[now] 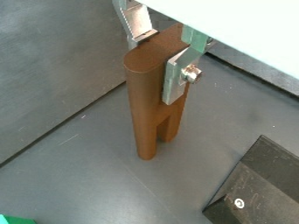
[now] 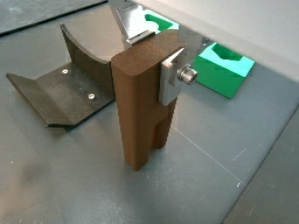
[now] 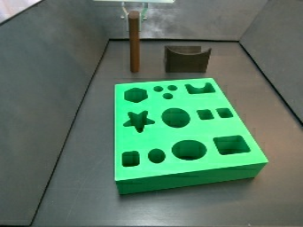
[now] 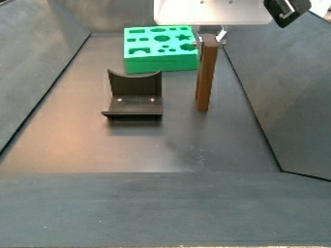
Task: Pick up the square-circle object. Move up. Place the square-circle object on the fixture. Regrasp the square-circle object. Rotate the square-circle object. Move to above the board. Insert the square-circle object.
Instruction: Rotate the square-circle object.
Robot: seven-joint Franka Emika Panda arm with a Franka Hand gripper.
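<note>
Closest to the lens in a side view lay the board (image 3: 183, 133), bright green w/ star, hexagon, circle, square & oval cut-outs, flat on the dark floor (image 3: 83, 168). Behind it, at left, the square-circle object (image 3: 135, 53) stood upright, approx vertical, lower end on or just above the floor; contact couldn't be told. Gripper (image 3: 135, 12) was at its top end, silver fingers (image 1: 181, 73) clamped narrow on the upper part of the block, one plate per side. In both wrist views the split, two-prong end pointed down. To the right of it, near but apart, sat the fixture (image 3: 186, 58), dark w/ curved U notch facing up, nothing in it. Fixture & object both stood behind the board, clear of it.
</note>
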